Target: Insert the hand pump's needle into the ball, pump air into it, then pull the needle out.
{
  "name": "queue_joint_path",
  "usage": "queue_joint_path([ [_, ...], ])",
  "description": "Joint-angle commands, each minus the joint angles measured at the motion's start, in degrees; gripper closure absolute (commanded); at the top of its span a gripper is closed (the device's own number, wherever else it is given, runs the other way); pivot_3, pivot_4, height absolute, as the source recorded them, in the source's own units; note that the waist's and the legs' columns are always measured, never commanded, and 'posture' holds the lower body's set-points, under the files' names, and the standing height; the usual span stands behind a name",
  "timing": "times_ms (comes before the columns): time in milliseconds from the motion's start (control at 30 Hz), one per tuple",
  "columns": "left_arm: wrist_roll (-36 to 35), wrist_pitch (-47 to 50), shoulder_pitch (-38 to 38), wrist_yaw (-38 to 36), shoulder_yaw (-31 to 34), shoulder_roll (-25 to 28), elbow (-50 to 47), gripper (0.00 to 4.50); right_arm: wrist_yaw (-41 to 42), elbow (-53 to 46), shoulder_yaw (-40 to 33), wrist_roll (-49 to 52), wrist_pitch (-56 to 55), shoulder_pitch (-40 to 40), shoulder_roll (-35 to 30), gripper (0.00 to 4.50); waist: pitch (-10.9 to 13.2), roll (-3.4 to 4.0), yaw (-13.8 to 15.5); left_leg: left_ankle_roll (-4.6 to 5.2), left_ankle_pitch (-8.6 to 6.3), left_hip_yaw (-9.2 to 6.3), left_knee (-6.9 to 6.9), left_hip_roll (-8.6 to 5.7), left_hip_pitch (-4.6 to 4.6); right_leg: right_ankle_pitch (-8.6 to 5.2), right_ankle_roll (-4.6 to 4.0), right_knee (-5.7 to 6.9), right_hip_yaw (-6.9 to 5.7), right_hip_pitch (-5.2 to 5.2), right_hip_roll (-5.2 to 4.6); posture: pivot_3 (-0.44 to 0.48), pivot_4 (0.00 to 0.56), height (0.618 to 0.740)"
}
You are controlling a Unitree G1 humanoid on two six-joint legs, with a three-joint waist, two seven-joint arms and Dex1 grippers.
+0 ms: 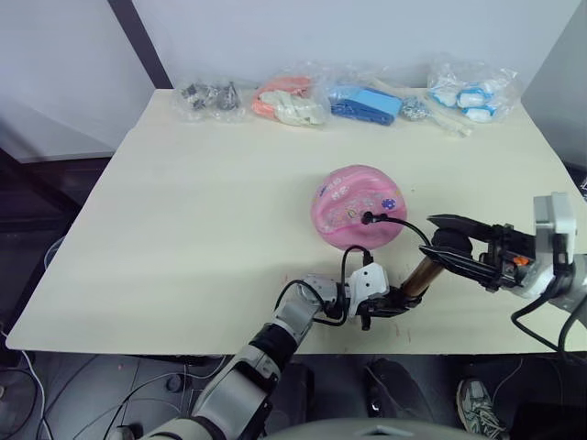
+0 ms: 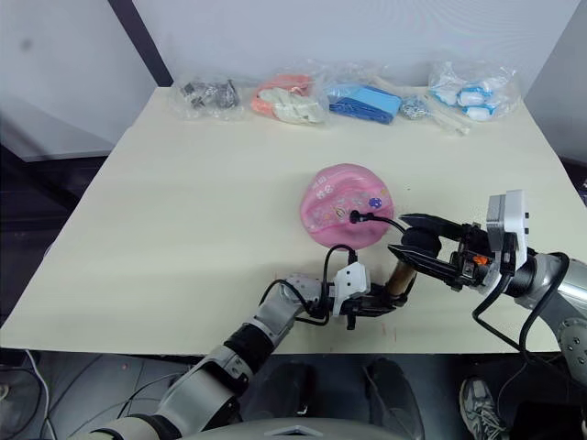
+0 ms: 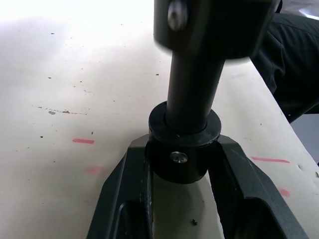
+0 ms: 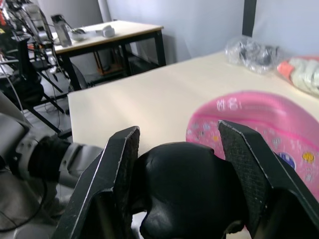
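**Pump held at both ends, needle in ball**

The ball [image 1: 358, 207] sits mid-table [image 1: 183, 220], partly deflated. The hose [image 1: 404, 223] runs from its near face, the needle fitting [image 1: 368, 217] seated there. Just beside the ball, toward the table's near edge, the hand pump [image 1: 417, 278] is held up at a slant. Left gripper [image 1: 383, 305] clamps its black base cap; right gripper [image 1: 456, 246] is closed around the black T-handle [image 4: 187, 186].
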Motion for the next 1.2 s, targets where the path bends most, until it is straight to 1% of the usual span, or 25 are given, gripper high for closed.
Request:
queue_joint_path([
  [33, 0.7, -0.1, -0.2, 1.8, 1.3, 0.7, 1.5, 3.43, -0.6, -4.1, -3.9, 7.5, 1.6, -2.7, -2.0, 2.48, 0.0, 0.0, 0.0, 0.0, 0.0, 0.0, 0.0, 0.0, 0.0, 0.0, 0.0, 0.0, 0.0, 0.0, 0.0, 0.0, 0.15, 0.736],
  [367, 1.0, -0.2, -1.1, 1.9, 1.2, 0.4, 2.5, 3.43, -4.5, -3.0, -10.8, 15.0, 5.2, -8.0, -8.2, 2.48, 0.0, 0.0, 0.0, 0.0, 0.0, 0.02, 0.0, 0.01, -0.01, 0.0, 0.0, 0.0, 0.01, 0.0, 0.0, 0.0, 0.15, 0.736],
  [600, 1.2, -0.4, -1.8, 1.9, 1.1, 0.2, 3.5, 3.43, -5.3, -2.2, -12.4, 17.7, 6.9, -11.5, -12.1, 2.48, 0.0, 0.0, 0.0, 0.01, 0.0, 0.04, 0.0, 0.02, 0.0, 0.0, 0.0, 0.0, 0.02, 0.0, 0.0, 0.0, 0.15, 0.736],
  [767, 1.4, -1.0, -2.0, 1.9, 1.1, 0.1, 4.3, 3.43, -6.4, -0.2, -13.0, 24.0, 9.9, -14.8, -14.8, 2.48, 0.0, 0.0, 0.0, 0.01, 0.0, 0.06, 0.0, 0.04, -0.01, 0.0, 0.0, 0.01, 0.04, 0.0, -0.02, 0.0, 0.15, 0.736],
  [867, 1.5, -1.6, -2.2, 2.0, 1.0, -0.2, 4.9, 3.43, -4.8, -0.3, -11.7, 22.6, 11.2, -12.9, -14.9, 2.48, 0.0, -0.01, 0.1, 0.02, -0.01, 0.03, 0.0, 0.05, -0.04, 0.0, -0.01, -0.01, 0.0, -0.01, -0.02, 0.0, 0.15, 0.736],
  [1100, 2.3, -2.5, -2.4, 2.2, 1.1, -1.0, 5.8, 3.43, -1.5, -3.2, -5.8, 11.3, 6.0, -4.9, -8.9, 2.48, -0.2, -0.16, 0.0, 0.04, -0.02, 0.06, 0.0, 0.04, 0.04, 0.0, 0.0, -0.01, 0.01, 0.07, 0.0, 0.0, 0.15, 0.736],
  [1200, 2.4, -2.5, -2.3, 2.1, 1.3, -1.1, 5.8, 3.43, -0.4, -3.3, -4.0, 8.1, 3.8, -2.2, -6.6, 2.48, -0.3, -0.28, 0.0, 0.04, -0.02, 0.04, 0.0, 0.04, 0.12, 0.0, 0.01, -0.02, -0.01, 0.15, 0.02, 0.0, 0.15, 0.736],
])
